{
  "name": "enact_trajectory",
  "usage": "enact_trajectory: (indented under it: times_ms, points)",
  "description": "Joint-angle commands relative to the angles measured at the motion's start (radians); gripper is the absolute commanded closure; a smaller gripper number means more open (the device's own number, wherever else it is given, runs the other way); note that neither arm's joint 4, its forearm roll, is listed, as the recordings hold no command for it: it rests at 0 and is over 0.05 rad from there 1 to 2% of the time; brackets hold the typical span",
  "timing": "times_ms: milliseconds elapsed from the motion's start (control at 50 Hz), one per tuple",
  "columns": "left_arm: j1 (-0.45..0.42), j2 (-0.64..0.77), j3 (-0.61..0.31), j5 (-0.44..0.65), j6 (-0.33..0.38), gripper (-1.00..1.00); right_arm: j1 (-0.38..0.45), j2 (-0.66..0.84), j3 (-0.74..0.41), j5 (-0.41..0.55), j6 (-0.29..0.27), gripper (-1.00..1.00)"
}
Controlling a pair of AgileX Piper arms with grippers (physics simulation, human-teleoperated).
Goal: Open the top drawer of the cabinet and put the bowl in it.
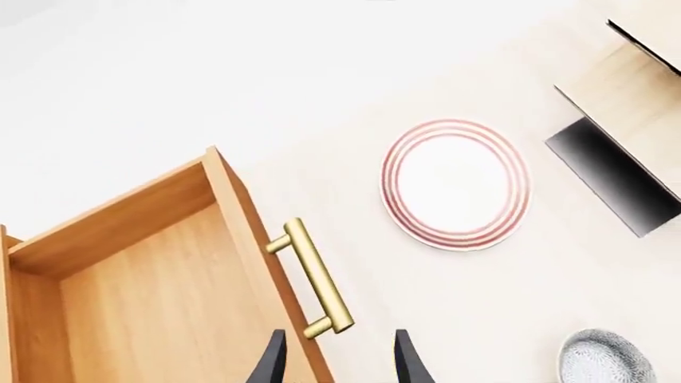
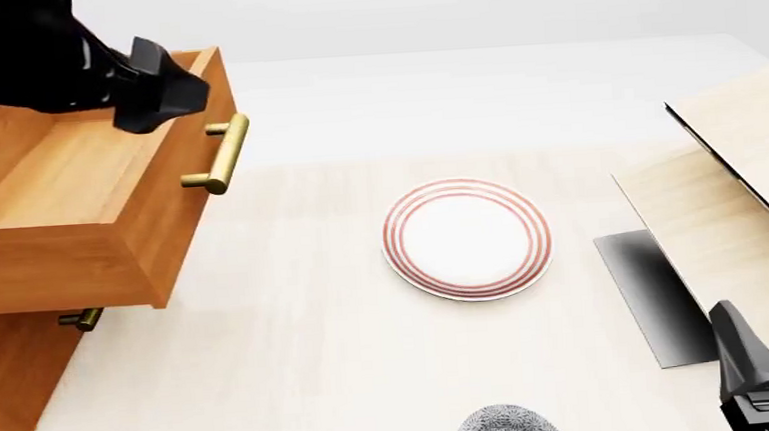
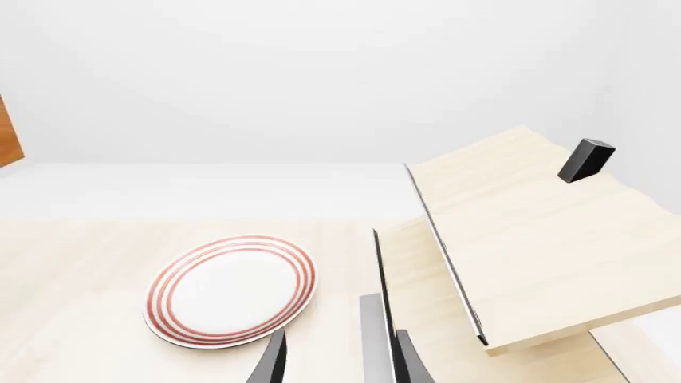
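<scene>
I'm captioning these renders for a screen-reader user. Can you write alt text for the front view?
The top drawer of the cabinet stands pulled open on the left, with the left gripper above its front edge near the brass handle. A red-ringed plate lies mid-table, the speckled bowl at the near edge, and pale boards on the right.

Bright, even, flat sim light; all views sharp, no blur/glare. Hard-edged dark grey panel lay by pale boards (image 2: pixel 734 244), right of frame.
</scene>
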Motion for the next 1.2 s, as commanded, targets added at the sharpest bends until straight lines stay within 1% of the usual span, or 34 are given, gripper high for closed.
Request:
enact_trajectory:
  times_ms: [20, 120, 360, 420, 440, 500, 520, 540, 640, 660, 700, 720, 760, 960, 1000, 1100, 1140, 1200]
  points:
    - [-0.031, -0.047, 0.064, -0.024, 0.003, -1.0, 0.0, -0.002, 0.0, 0.0, -0.001, -1.0]
    - [-0.053, -0.063, 0.099, -0.041, 0.006, -1.0, -0.001, -0.002, 0.0, 0.0, 0.0, -1.0]
    - [-0.116, -0.079, 0.129, -0.081, 0.0, -1.0, 0.0, -0.002, 0.0, 0.0, 0.0, -1.0]
    - [-0.121, -0.086, 0.14, -0.092, -0.001, -1.0, -0.001, -0.002, 0.0, 0.0, 0.0, -1.0]
    - [-0.14, -0.085, 0.144, -0.107, -0.014, -1.0, -0.001, -0.002, 0.0, 0.0, 0.0, -1.0]
    - [-0.153, -0.087, 0.159, -0.124, -0.017, -1.0, 0.0, -0.001, 0.0, 0.0, 0.0, -1.0]
    - [-0.169, -0.084, 0.154, -0.133, -0.031, -1.0, 0.0, -0.002, 0.0, 0.0, 0.0, -1.0]
    - [-0.177, -0.081, 0.161, -0.141, -0.031, -1.0, -0.001, -0.002, 0.0, 0.0, 0.0, -1.0]
    - [-0.194, -0.078, 0.195, -0.178, -0.045, -1.0, -0.001, -0.002, 0.0, 0.0, 0.0, -1.0]
    - [-0.201, -0.075, 0.195, -0.183, -0.062, -1.0, 0.0, -0.002, 0.0, 0.0, 0.0, -1.0]
    - [-0.201, -0.075, 0.22, -0.195, -0.057, -1.0, -0.001, -0.002, 0.0, 0.0, 0.0, -1.0]
    - [-0.221, -0.064, 0.216, -0.203, -0.076, -1.0, 0.0, -0.002, 0.0, 0.0, 0.0, -1.0]
    - [-0.223, -0.062, 0.234, -0.217, -0.07, -1.0, -0.001, -0.002, 0.0, 0.0, 0.0, -1.0]
    - [-0.302, -0.001, 0.282, -0.303, -0.112, -1.0, -0.001, -0.001, 0.0, 0.0, 0.0, -1.0]
    - [-0.307, 0.006, 0.291, -0.314, -0.108, -1.0, 0.0, -0.001, 0.0, 0.0, 0.0, -1.0]
    - [-0.324, 0.012, 0.317, -0.35, -0.132, -1.0, -0.001, -0.002, 0.0, 0.0, 0.0, -1.0]
    - [-0.321, 0.01, 0.346, -0.375, -0.138, -1.0, -0.001, -0.001, 0.0, 0.0, 0.0, -1.0]
    - [-0.329, 0.013, 0.366, -0.397, -0.15, -1.0, 0.0, -0.002, 0.0, 0.0, 0.0, -1.0]
